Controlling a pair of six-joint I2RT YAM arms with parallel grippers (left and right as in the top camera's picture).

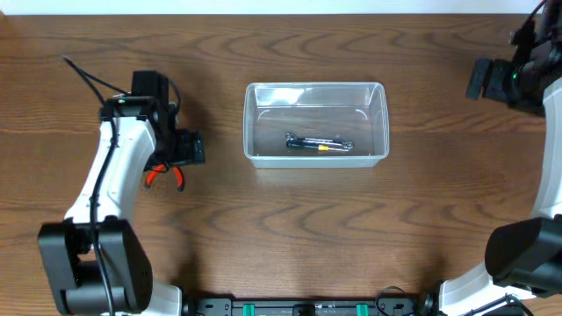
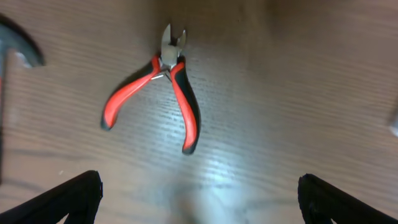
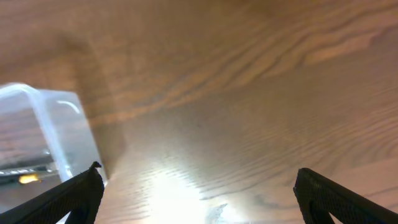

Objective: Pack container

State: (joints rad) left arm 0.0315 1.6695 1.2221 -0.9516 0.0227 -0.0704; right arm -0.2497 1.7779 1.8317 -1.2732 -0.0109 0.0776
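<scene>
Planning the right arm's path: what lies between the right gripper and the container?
Nothing. Only bare wooden table separates the open right gripper from the container; the overhead and right wrist views both show it.

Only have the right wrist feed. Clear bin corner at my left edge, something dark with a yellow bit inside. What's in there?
Observer: One slim dark tool with a yellow band, lying flat along the container floor. Nothing else is inside.
Operator: Anything else out on the table?
Observer: Red-and-black cutters lie on the table, left of the container, beside the left arm.
Operator: Left arm got them?
Observer: No. The left pincer is open, and the cutters lie ahead of its fingertips, not between them.
</scene>
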